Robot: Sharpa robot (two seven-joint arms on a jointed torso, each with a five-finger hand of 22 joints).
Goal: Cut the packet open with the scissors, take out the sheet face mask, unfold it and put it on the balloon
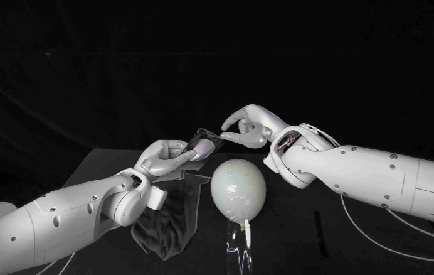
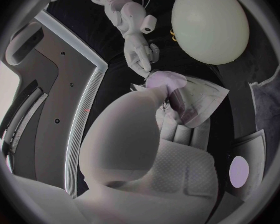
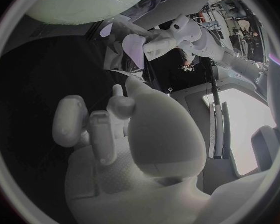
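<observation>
My left hand [image 1: 165,157] holds the pale packet [image 1: 204,144] up above the table, its open end turned toward my right hand [image 1: 246,128]. In the left wrist view the right hand [image 2: 137,45] reaches down so its fingertips [image 2: 146,70] sit at the packet's [image 2: 193,100] top edge. From the right wrist view the right hand [image 3: 124,129] has its fingers apart and half curled with nothing between them, and the left hand [image 3: 172,35] grips the packet [image 3: 132,47] beyond them. The pale balloon [image 1: 238,187] stands just below and between both hands.
A dark grey cloth [image 1: 170,220] lies on the black table [image 1: 298,243] to the balloon's left, under my left forearm. A clear, shiny piece [image 1: 239,245] hangs below the balloon's knot. The balloon [image 2: 210,23] is close beside the packet.
</observation>
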